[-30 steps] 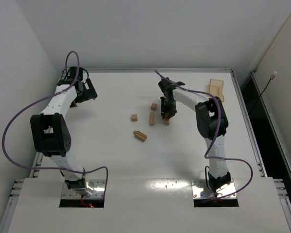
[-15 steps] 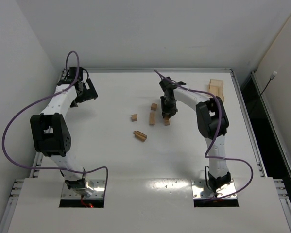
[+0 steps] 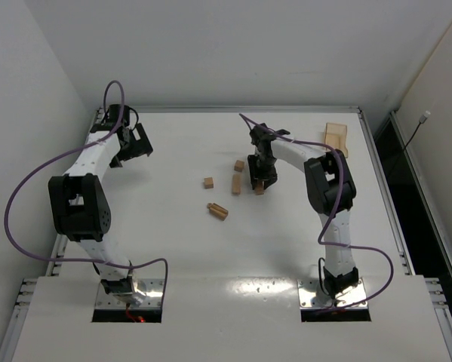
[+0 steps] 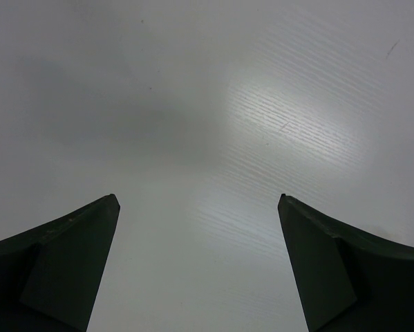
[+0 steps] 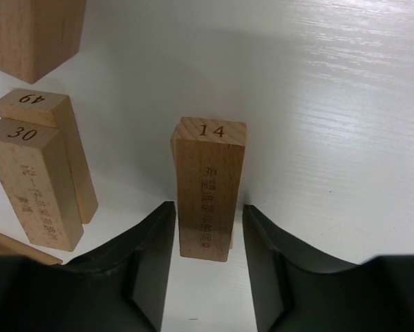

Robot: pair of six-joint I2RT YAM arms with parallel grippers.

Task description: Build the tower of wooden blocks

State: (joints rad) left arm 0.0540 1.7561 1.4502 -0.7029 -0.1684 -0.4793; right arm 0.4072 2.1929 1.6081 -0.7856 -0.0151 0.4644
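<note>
While straddling the upright block (image 5: 211, 173) with the right gripper (image 5: 209, 209), likely about to grip it; not yet clamped; next, close the fingers on it.

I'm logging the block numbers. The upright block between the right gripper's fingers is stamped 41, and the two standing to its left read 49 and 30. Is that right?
No: the upright block between the right gripper's fingers is stamped 14, not 41; the right wrist view shows it. Left of it stand block 49 and block 30, as stated.
</note>
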